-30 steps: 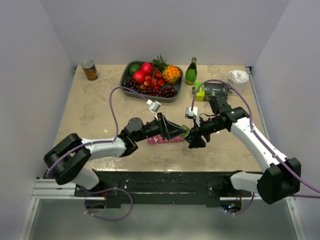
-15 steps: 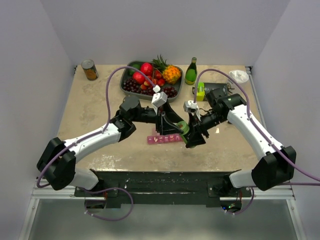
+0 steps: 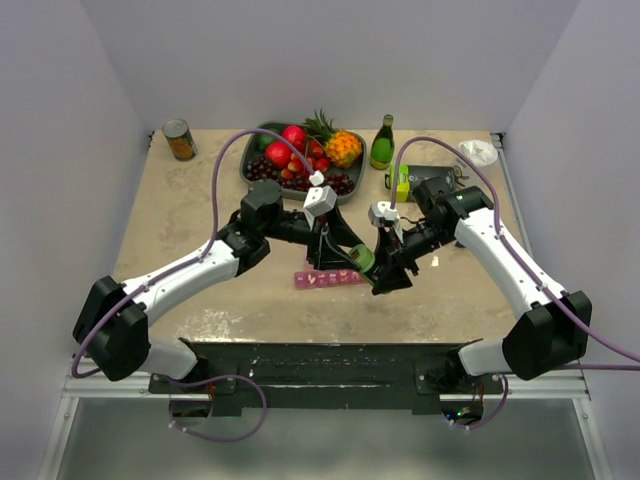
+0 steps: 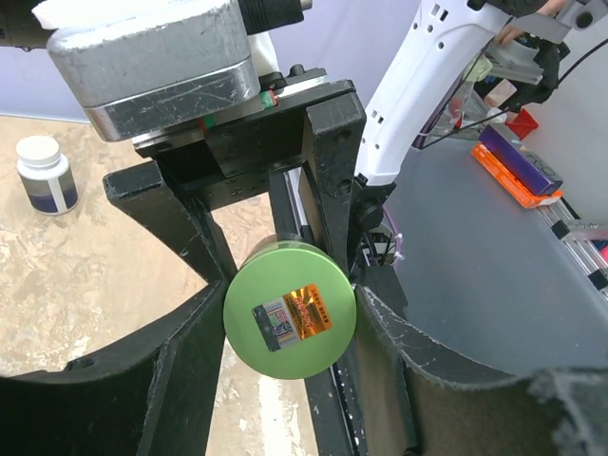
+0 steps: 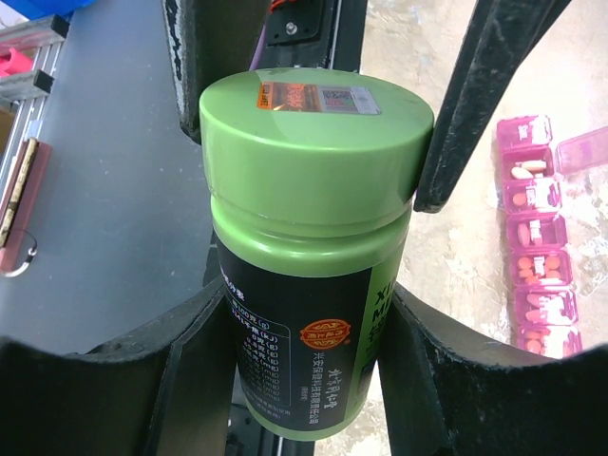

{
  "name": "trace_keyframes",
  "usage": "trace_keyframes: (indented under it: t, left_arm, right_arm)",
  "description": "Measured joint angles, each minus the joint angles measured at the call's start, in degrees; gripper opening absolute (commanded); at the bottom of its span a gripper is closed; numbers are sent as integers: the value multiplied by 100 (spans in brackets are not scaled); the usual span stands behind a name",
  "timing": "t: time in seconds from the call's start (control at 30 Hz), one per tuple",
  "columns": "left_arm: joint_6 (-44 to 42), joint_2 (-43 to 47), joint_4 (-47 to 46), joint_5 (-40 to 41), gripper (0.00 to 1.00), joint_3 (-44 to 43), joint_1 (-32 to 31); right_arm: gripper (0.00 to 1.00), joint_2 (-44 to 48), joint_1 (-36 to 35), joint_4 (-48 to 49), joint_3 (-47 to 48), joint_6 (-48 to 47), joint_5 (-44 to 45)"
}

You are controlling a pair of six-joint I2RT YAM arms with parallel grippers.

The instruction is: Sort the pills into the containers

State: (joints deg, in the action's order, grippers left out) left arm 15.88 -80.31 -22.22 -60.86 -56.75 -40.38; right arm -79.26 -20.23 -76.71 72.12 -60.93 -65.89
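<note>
Your left arm has swung up and in from the low left side. Your left gripper (image 4: 290, 302) now sits around the green cap (image 4: 290, 321). Its fingers look like they touch the cap at 9 and 3 o'clock, closed just as wide as the cap. In the last half second it has hardly moved, so I think the hold is set.

The bottle (image 5: 285, 370) is up in the air in the middle, above the table (image 3: 200, 200). Your right gripper (image 5: 304, 294) squeezes its dark body from both sides, open only as wide as the bottle.

The pink pill organizer (image 3: 328, 278) lies flat on the table at about 7 o'clock from the bottle, near it but not touching. The arms no longer hide it. One lid stands open, and some boxes have pills (image 5: 532, 199) in them.

So I think you are ready to twist the cap off. Keep the right hand tight.
</note>
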Motion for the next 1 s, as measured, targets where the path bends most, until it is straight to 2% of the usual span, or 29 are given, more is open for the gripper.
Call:
trace_keyframes:
  t: [0.07,0.2,0.47,0.5,0.57,0.73,1.0]
  left_arm:
    - [-7,42,76,39,56,-11,0]
    - [4,160,299,138,71,-20,2]
    - [61,234,837,293,86,-17,138]
    - [59,247,863,323,92,-17,140]
    - [48,297,925,400,98,-13,140]
    - [-24,643,1152,658,99,90,179]
    - [-72,1784,1593,1021,99,664,326]
  right_arm:
    - [0,0,0,7,0,-17,-35]
    - [0,0,0,57,33,-90,-140]
    - [0,20,4,59,101,-181,-157]
    - [0,20,2,55,101,-181,-175]
    - [0,20,-2,42,101,-177,-247]
    - [0,68,-13,33,101,-149,-284]
    - [0,361,-13,337,81,293,-140]
